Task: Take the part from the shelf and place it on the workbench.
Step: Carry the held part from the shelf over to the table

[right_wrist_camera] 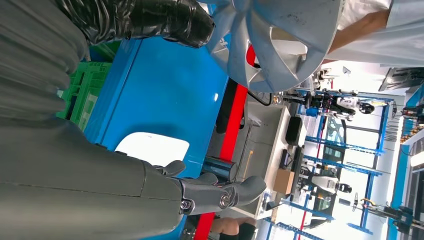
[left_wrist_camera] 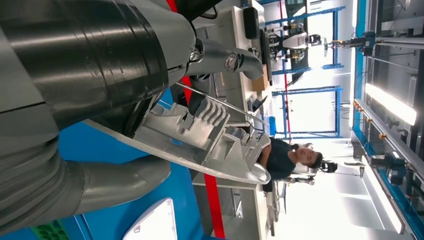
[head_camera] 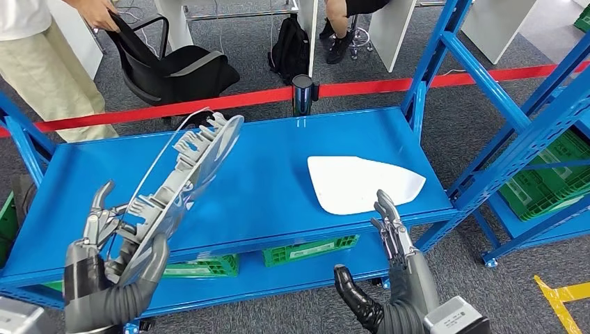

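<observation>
I see one grey ribbed plastic part (head_camera: 188, 174), a round wheel cover with a thin wire along its back, held tilted above the left half of the blue shelf deck (head_camera: 264, 188). My left hand (head_camera: 115, 247) grips its lower end, thumb underneath and fingers on the ribbed side; the left wrist view shows the same part (left_wrist_camera: 200, 142) pinched between thumb and fingers. One flat white panel (head_camera: 358, 182) lies on the right half of the deck, near the front edge. My right hand (head_camera: 391, 233) hovers just in front of that panel, empty, fingers stretched out and spread, thumb held apart.

Under the deck I count two green crates (head_camera: 309, 249) on the lower shelf, and another green crate (head_camera: 549, 177) in the neighbouring rack on the right. One red barrier tape (head_camera: 209, 103) runs behind the shelf through one dark post (head_camera: 303, 94). Beyond it stand one black office chair (head_camera: 170, 66), one black backpack (head_camera: 289, 45) and two people: one standing (head_camera: 42, 62) at the left, one seated on a stool (head_camera: 344, 21).
</observation>
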### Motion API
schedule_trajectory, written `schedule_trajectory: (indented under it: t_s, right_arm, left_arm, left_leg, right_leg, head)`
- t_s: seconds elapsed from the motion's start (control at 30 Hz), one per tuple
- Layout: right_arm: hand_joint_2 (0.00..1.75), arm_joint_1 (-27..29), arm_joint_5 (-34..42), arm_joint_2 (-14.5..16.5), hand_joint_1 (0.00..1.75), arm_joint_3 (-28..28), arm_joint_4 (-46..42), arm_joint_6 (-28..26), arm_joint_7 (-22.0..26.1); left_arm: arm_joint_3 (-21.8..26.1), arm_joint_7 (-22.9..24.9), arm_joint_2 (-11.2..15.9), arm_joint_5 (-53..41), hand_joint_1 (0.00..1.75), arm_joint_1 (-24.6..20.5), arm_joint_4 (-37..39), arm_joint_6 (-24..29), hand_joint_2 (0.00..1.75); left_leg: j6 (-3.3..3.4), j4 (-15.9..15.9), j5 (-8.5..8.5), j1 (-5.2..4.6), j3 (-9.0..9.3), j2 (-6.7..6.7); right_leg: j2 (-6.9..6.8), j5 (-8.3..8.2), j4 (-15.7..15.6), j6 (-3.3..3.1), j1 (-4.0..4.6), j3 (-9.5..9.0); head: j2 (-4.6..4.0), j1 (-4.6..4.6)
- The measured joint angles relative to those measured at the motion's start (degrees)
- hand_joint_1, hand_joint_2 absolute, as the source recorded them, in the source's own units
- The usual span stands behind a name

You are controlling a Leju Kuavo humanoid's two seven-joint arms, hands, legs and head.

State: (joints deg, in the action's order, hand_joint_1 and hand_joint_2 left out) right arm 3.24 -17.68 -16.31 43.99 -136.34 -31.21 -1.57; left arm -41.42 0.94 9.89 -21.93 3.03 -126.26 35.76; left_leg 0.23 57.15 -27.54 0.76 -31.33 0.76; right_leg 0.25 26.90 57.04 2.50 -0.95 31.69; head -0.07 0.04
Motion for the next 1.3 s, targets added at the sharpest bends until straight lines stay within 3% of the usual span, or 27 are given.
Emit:
schedule_trajectory:
  t_s: [0.3,0.6,0.73,0.9,1.17,1.23,1.3]
  right_arm:
    - [1.75,0.0,-0.7,0.0,0.00,0.3,-0.2,-0.1,0.0]
    - [1.75,0.0,-1.5,0.0,0.00,0.4,-0.9,-0.9,0.0]
    - [1.75,0.1,-1.4,-0.1,0.00,0.4,-1.1,-1.2,0.3]
    - [1.75,0.1,-1.3,-0.3,0.00,0.4,-1.4,-1.3,0.6]
    - [1.75,0.1,-1.3,-0.3,0.00,0.5,-1.6,-1.4,0.7]
    - [1.75,0.1,-1.3,-0.4,0.00,0.5,-1.8,-1.4,0.7]
    - [1.75,0.0,-1.3,-0.5,0.00,0.5,-1.9,-1.4,0.8]
  left_arm:
    - [-0.3,-0.8,0.1,1.5,1.75,0.0,-0.1,-0.1,1.75]
    - [-0.7,-6.9,0.4,11.3,1.75,0.2,-1.7,-1.0,1.75]
    - [-0.7,-10.4,0.6,12.3,1.75,0.7,-2.8,1.2,1.75]
    - [-0.7,-11.3,0.9,11.6,1.75,1.2,-3.6,1.6,1.75]
    - [-0.8,-11.6,1.3,10.7,1.75,1.3,-4.5,1.9,1.75]
    - [-0.8,-11.6,1.3,10.6,1.75,1.2,-4.8,1.9,1.75]
    - [-0.8,-11.6,1.3,10.4,1.75,1.2,-4.9,1.9,1.75]
  left_leg:
    - [0.00,0.0,0.00,0.00,0.00,0.00]
    - [0.00,0.0,0.00,0.00,-0.01,0.00]
    - [-0.01,0.0,-0.01,0.00,-0.02,0.00]
    - [-0.01,0.0,-0.01,0.01,-0.02,0.00]
    - [0.88,0.0,0.08,-0.19,-0.20,-0.02]
    - [1.43,-0.7,0.74,0.10,-0.03,-0.19]
    - [1.82,-1.1,1.22,0.24,-0.06,-0.35]
  right_leg:
    - [0.00,0.00,0.0,0.00,0.00,0.01]
    - [0.01,0.00,0.0,0.00,0.00,0.01]
    - [0.00,0.00,0.0,0.00,0.00,0.03]
    - [0.00,0.00,0.0,0.00,0.01,0.03]
    - [0.01,-0.31,-0.4,0.76,-0.36,-0.01]
    - [0.01,0.75,0.7,1.06,-0.33,0.73]
    - [-0.02,4.32,6.3,1.16,-0.36,3.14]
  head:
    - [0.00,-0.04]
    - [0.00,0.01]
    - [0.00,-0.01]
    - [0.00,0.02]
    - [0.00,-0.27]
    - [0.00,-0.17]
    - [0.00,0.43]
